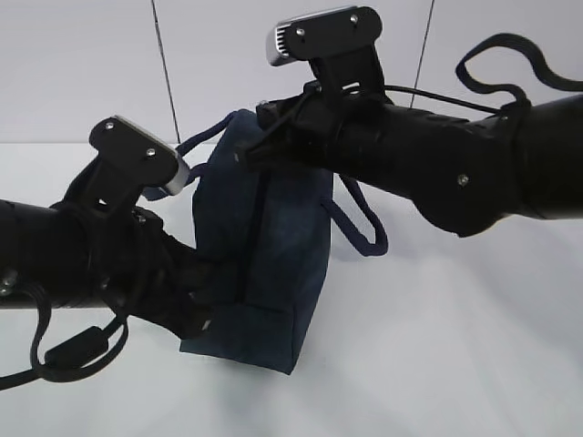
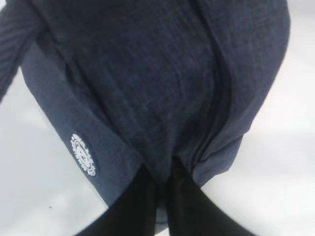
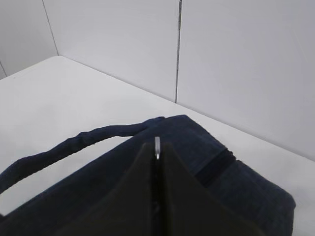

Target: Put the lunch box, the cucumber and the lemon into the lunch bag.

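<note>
The dark navy lunch bag (image 1: 273, 246) stands mid-table with its top zipper (image 1: 256, 228) running toward me. My left gripper (image 1: 204, 287) is shut on a fold of the bag's fabric at the near end; in the left wrist view the fingertips (image 2: 165, 172) pinch the cloth (image 2: 147, 73) beside the zipper (image 2: 216, 113). My right gripper (image 1: 257, 150) is at the bag's far end. In the right wrist view it (image 3: 157, 147) is shut on the metal ring pull (image 3: 157, 143). The lunch box, the cucumber and the lemon are out of view.
The bag's loop handles hang at its sides (image 1: 360, 223) (image 3: 74, 142). A round white logo (image 2: 82, 155) marks one bag wall. The white table (image 1: 455, 346) spreads around the bag, with a panelled white wall (image 3: 123, 44) behind.
</note>
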`<state>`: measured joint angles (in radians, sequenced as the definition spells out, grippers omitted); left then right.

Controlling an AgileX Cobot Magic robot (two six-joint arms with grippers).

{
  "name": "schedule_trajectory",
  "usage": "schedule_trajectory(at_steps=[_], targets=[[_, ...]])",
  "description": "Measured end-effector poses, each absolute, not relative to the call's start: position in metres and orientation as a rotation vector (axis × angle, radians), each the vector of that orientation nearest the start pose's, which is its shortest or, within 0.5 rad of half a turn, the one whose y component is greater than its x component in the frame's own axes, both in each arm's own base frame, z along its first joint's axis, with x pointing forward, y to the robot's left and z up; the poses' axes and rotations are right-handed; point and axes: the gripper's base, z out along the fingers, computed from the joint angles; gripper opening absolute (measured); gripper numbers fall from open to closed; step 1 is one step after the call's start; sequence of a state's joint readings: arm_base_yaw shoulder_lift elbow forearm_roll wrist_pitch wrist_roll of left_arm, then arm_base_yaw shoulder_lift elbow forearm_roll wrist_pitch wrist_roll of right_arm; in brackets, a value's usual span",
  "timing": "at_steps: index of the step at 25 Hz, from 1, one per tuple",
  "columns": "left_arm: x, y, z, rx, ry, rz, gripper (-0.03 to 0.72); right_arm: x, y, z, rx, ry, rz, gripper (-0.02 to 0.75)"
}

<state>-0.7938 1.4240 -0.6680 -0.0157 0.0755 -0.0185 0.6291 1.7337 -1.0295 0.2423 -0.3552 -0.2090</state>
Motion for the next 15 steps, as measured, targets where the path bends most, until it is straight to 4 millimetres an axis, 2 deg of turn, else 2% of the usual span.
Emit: schedule_trajectory(at_steps=[9, 15], targets=[[0.185, -0.192, 0.198, 0.889, 2.200, -0.412, 0.007, 0.340, 0.217, 0.240, -0.502, 1.823, 0.330, -0.013], [0.185, -0.191, 0.199, 0.888, 2.198, -0.413, 0.007, 0.359, 0.221, 0.236, -0.508, 1.842, 0.313, -0.013]])
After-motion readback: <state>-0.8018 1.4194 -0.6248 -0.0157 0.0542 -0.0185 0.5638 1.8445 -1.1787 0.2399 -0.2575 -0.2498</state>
